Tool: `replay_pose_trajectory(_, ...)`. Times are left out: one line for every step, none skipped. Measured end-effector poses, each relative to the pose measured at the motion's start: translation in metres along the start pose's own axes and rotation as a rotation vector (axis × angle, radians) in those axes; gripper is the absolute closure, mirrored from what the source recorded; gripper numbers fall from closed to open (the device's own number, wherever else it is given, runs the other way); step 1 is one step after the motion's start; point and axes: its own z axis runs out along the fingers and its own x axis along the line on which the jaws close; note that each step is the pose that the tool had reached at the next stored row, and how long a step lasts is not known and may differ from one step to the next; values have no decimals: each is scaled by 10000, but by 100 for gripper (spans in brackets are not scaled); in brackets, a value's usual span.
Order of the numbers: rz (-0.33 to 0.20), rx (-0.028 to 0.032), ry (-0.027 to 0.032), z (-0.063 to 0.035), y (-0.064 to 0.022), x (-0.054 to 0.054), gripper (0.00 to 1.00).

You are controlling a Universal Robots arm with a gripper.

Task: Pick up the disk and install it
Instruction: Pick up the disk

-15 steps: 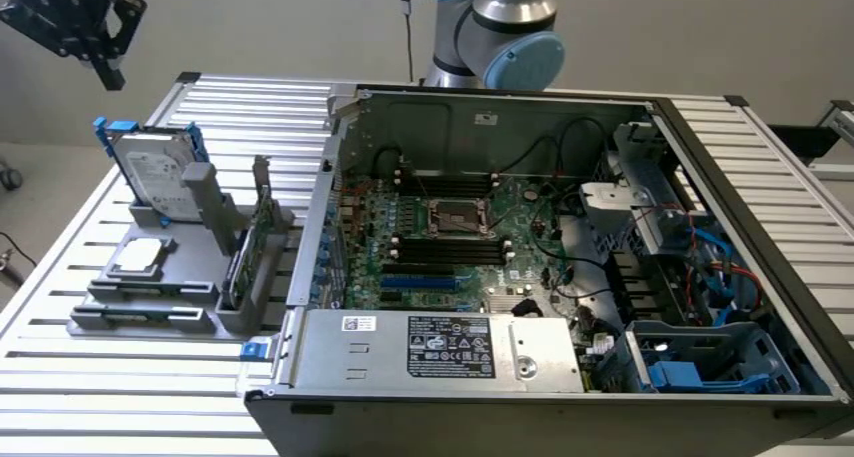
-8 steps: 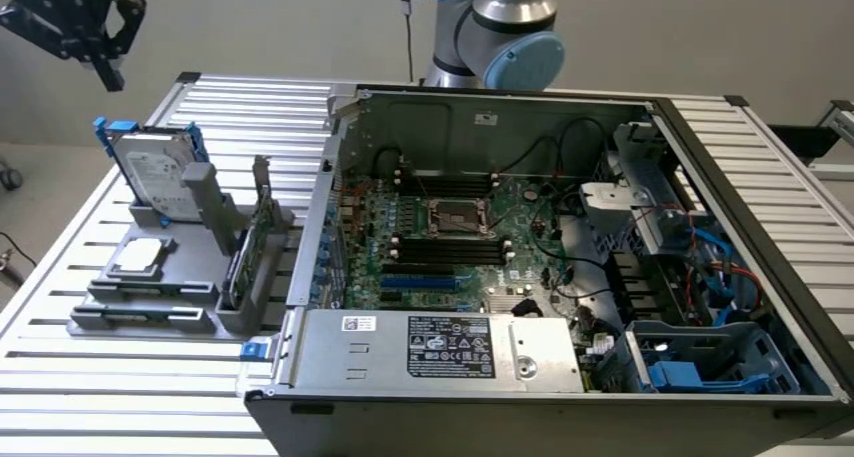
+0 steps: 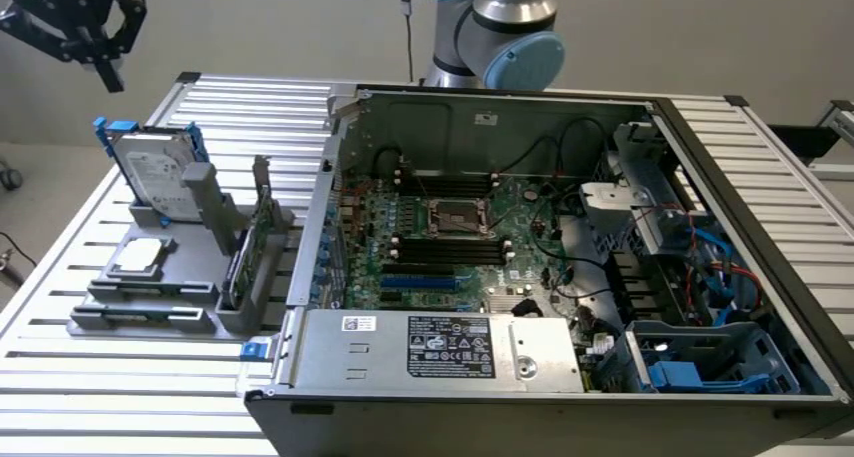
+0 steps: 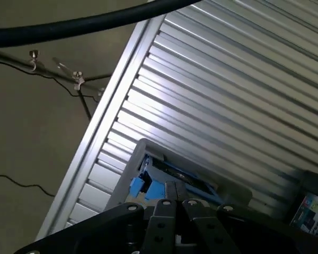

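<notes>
Upper left of exterior view: tool (image 3: 94, 57) hangs above disk (image 3: 154, 167), clear of it; grip shut, empty | disk upright in grey stand (image 3: 200, 212) on counter (image 3: 80, 377), probably so its top edge is reachable | open computer case (image 3: 534, 277) just beside.

Tool (image 3: 102, 69) high at the exterior view's left, in the air above the disk (image 3: 158, 172) — well apart, no contact. Disk upright, leaning back slightly in a grey fixture (image 3: 147, 307) on the slatted bench (image 3: 80, 387), blue rails along its edges. Small silver chip (image 3: 142, 257) flat on the same fixture, nearer the camera than the disk. Green card (image 3: 244, 267) on edge beside it, toward the open PC case (image 3: 534, 112). Inside the case — motherboard (image 3: 454, 227), labelled power supply (image 3: 441, 349) at the front, blue bay (image 3: 694, 362) at the exterior view's lower right. Arm joint (image 3: 514, 47) behind the case.
</notes>
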Motion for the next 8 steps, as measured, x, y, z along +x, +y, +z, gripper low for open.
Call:
replay_pose_trajectory(-181,-1,3,1,0,0,89)
replay_pose_trajectory(-359,-2,6,2,0,0,89)
replay_pose_trajectory(-546,-2,9,4,0,0,89)
replay_pose_trajectory(-725,-3,12,5,0,0,89)
replay_pose_trajectory(-904,-4,14,6,0,0,89)
replay_pose_trajectory(-1097,-5,18,7,0,0,89)
replay_pose_trajectory(-1275,-6,20,8,0,0,89)
replay_pose_trajectory(-1455,-7,23,9,0,0,89)
